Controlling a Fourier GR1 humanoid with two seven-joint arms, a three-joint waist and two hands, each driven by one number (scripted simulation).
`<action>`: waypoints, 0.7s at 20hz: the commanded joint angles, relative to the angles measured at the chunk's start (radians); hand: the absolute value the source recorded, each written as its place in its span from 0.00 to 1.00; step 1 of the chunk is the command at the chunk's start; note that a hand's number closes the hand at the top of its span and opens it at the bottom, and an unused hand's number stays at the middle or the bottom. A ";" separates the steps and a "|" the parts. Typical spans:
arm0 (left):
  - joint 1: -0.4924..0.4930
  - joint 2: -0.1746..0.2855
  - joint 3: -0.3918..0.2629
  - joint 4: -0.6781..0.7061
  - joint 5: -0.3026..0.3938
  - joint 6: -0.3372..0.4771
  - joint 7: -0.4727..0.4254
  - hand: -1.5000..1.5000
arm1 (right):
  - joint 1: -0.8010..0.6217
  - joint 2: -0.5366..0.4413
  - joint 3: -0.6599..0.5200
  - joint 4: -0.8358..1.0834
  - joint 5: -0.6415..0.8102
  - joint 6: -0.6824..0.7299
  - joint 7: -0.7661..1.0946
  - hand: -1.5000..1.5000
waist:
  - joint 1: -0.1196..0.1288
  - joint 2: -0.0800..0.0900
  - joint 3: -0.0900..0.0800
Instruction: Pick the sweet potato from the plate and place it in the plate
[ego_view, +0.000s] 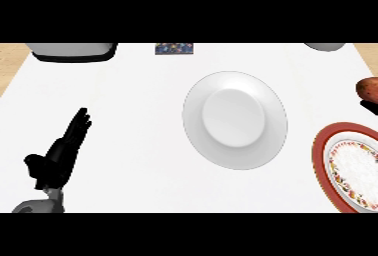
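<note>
Now the sweet potato (368, 88) shows at the right edge, beyond the red-rimmed plate (320, 152), cut off, long axis unclear. My right hand (369, 106) is just beneath it, grip I can't tell. My left hand (57, 157) rests open.

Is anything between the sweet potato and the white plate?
Nothing visible. Only bare counter lies between the sweet potato at the right edge and the white plate; the red-rimmed plate sits below that line.

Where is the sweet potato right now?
In the head view the sweet potato is at the far right edge, partly cut off. It is right of the white plate and just beyond the red-rimmed plate, on neither one.
</note>
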 joint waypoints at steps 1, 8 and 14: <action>-0.030 0.000 0.016 0.031 -0.003 -0.009 -0.007 0.50 | -0.027 0.058 0.072 -0.108 0.002 0.064 0.121 1.00 | 0.002 0.002 0.000; 0.003 0.003 0.029 0.031 0.006 -0.048 -0.049 0.50 | -0.061 0.270 0.213 -0.221 0.049 0.027 0.326 1.00 | 0.009 0.002 0.000; -0.040 -0.035 0.031 0.090 -0.032 -0.014 -0.060 0.50 | -0.042 0.383 0.301 -0.290 0.117 -0.011 0.419 1.00 | 0.003 0.003 0.000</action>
